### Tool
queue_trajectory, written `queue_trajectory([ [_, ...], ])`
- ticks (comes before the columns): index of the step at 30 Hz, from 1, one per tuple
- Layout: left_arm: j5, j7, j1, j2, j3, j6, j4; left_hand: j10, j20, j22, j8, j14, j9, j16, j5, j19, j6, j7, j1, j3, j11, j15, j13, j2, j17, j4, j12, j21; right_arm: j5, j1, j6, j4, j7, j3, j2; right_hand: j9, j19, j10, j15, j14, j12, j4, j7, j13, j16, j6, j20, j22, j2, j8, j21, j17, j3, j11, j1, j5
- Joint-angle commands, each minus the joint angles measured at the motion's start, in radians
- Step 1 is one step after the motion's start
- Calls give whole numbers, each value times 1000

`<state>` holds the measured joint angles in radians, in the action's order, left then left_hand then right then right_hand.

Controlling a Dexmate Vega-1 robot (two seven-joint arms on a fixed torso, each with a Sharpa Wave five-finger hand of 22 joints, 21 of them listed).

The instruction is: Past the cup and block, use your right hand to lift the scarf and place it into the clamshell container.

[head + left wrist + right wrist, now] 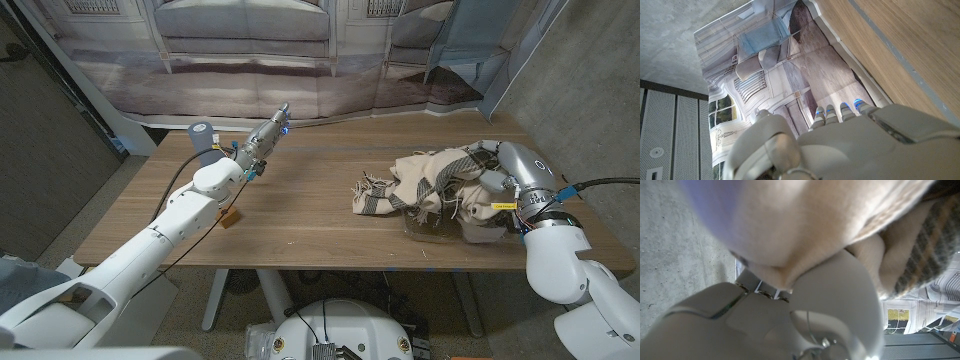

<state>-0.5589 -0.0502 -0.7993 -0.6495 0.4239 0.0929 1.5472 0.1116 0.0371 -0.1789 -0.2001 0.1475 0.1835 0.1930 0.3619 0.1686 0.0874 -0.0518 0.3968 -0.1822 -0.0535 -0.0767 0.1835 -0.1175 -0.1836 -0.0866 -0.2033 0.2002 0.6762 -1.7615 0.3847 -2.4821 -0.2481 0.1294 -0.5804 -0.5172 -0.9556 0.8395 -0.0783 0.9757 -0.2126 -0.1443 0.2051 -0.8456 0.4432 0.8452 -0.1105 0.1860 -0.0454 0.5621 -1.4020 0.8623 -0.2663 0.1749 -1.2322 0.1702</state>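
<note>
Scarf (425, 183) sits bunched over the clear container (425, 230) at right, right hand (487, 180) gripping its folds to tuck it in; left hand (262, 140) idles open, fingers straight.

I see open tabletop (300, 215) between my two arms, wide enough for a hand to pass. On the left, my left hand (262, 140) hangs raised near the cup (203, 139), with the block (231, 216) beside that arm. On the right, the scarf (430, 185) is heaped over the container (428, 232), covering its opening.
</note>
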Motion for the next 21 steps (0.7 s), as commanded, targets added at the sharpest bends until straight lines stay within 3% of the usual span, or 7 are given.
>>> queue_trajectory([
  [1,-3,11,-18,1,-2,8,9,6,1,-6,2,10,5,-3,-2,126,1,-3,12,-9,-2,0,4,2,-2,1,1,1,-18,-6,27,-1,21,-10,-30,-2,132,7,-148,129,-1,2,-2,-4,3,9,-114,2,-86,6,-5,3,-5,2,-80,6],
  [21,-1,37,-44,-20,-15,-9,53,4,2,-6,3,10,5,-2,-2,127,2,-3,14,-12,-2,-1,4,0,-2,0,0,1,-14,29,74,34,45,-51,-107,-1,134,4,-147,128,3,2,-2,-2,2,11,-114,2,-85,4,-6,5,-6,2,-79,6],
])
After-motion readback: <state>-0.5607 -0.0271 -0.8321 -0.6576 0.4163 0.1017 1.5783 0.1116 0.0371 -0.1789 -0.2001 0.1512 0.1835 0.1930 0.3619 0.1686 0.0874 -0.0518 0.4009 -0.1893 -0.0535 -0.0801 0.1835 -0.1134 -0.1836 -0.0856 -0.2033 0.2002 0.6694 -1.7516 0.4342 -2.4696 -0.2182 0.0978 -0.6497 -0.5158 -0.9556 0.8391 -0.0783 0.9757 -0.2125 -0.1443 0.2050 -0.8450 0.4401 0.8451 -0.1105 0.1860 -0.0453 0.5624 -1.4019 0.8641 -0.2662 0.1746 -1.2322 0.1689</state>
